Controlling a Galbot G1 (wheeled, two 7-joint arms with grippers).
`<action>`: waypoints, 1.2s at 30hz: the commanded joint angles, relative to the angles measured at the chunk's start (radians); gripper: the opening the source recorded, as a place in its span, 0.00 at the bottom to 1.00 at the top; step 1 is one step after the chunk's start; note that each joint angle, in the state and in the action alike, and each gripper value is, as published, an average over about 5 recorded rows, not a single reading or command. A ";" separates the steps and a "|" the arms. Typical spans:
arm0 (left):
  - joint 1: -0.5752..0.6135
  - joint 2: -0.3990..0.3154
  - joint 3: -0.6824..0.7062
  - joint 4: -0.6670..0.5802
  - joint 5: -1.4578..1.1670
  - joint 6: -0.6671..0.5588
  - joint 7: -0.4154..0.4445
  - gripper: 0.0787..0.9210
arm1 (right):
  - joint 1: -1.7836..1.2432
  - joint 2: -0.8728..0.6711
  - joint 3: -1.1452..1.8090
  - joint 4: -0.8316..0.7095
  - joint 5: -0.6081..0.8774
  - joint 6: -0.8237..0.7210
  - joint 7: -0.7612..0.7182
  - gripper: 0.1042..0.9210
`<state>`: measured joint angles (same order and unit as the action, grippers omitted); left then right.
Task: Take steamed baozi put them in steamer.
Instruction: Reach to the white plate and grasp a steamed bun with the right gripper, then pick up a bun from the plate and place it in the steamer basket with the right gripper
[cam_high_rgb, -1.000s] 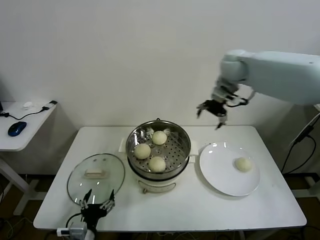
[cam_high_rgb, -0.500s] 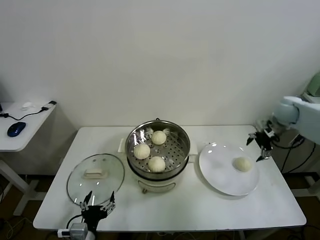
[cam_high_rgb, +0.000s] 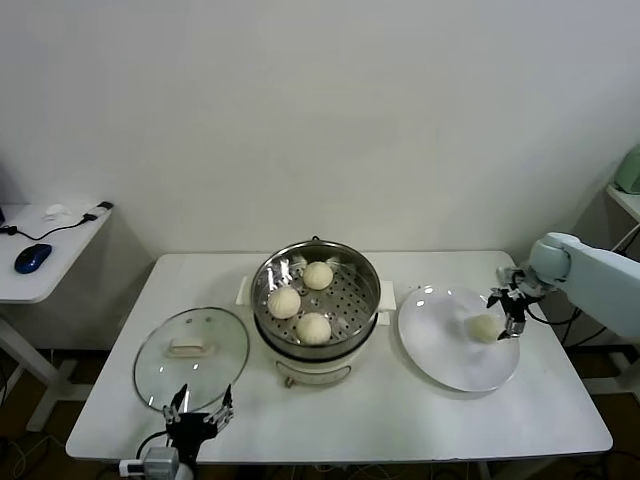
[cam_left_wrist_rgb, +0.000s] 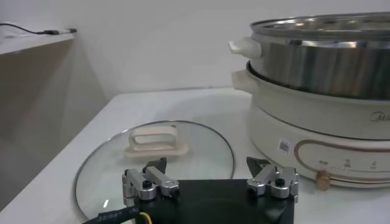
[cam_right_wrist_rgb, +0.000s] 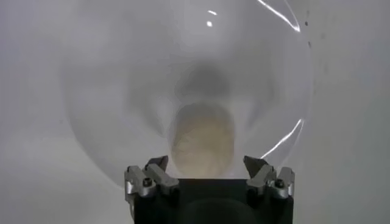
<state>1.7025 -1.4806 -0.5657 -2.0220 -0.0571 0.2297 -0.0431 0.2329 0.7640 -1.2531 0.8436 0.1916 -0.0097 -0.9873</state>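
Note:
Three cream-white baozi (cam_high_rgb: 300, 301) lie on the perforated tray of the shiny steamer (cam_high_rgb: 364, 265) at the table's middle. One more baozi (cam_high_rgb: 486, 327) (cam_right_wrist_rgb: 203, 140) rests on the white plate (cam_high_rgb: 440, 345) (cam_right_wrist_rgb: 109, 97) to its right. My right gripper (cam_high_rgb: 507, 311) (cam_right_wrist_rgb: 207, 163) hovers open right above this bun, its fingers spread to either side without touching it. My left gripper (cam_high_rgb: 198, 412) (cam_left_wrist_rgb: 209, 164) is parked open and empty at the table's front left edge, just in front of the glass lid.
A round glass lid (cam_high_rgb: 192, 352) (cam_left_wrist_rgb: 152, 155) with a white handle lies flat left of the steamer. The steamer's cream base (cam_left_wrist_rgb: 317, 128) has a knob facing front. A side desk (cam_high_rgb: 45, 250) with a mouse stands far left.
My right arm swung from high behind the steamer to the right, then came down over the plate; its open gripper now sits just above the last bun. The left arm stayed still.

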 joint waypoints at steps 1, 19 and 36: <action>0.000 0.001 0.000 0.001 0.001 0.000 0.000 0.88 | -0.052 0.062 0.055 -0.073 -0.021 -0.019 -0.002 0.88; 0.009 0.004 0.003 -0.012 -0.011 -0.001 -0.001 0.88 | 0.028 0.027 -0.060 0.001 0.003 -0.034 -0.070 0.72; 0.011 0.004 0.015 -0.043 -0.013 0.008 0.002 0.88 | 0.684 0.075 -0.535 0.316 0.398 -0.084 -0.089 0.56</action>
<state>1.7123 -1.4750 -0.5490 -2.0660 -0.0717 0.2381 -0.0411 0.5088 0.7969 -1.4914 0.9732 0.3362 -0.0688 -1.0666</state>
